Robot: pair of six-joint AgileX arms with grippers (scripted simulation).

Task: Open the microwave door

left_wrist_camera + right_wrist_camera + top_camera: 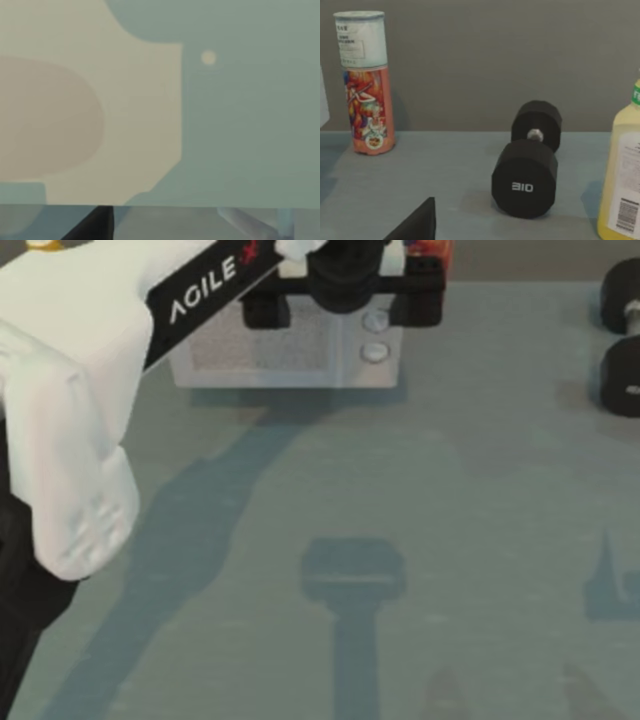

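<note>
- Microwave (290, 350): small white boxy oven at the far edge of the worktop (420, 540), slightly left of centre in the top view; front faces the near side.
- Microwave door (262, 345): flat white panel with a grey speckled mesh window, covering most of the front; it lies flush with the front, shut.
- Two round silver knobs (375, 336): stacked on the narrow panel to the right of the door.
- Left arm (90, 370): white casing with a black band lettered "AGILE", reaching from the near left across to the top of the microwave.
- Left claw (342, 302): black body above the microwave's upper front edge, over the seam between door and knob panel; two dark blocks show to either side of it. How far the claw is open, and whether it has hold of anything, cannot be told.
- Left wrist view: blurred pale and teal shapes at close range; nothing there can be identified.
- Right arm: outside the top view; its claw is not seen in any view beyond a dark wedge in the right wrist view.
- Black dumbbell (529, 165): lying at the far right of the worktop, well apart from the microwave; marked "310" on its nearer head.
- Tall can (366, 82): upright, orange printed label, pale top.
- Yellow bottle (622, 175): upright, near the dumbbell, partly cut off.
</note>
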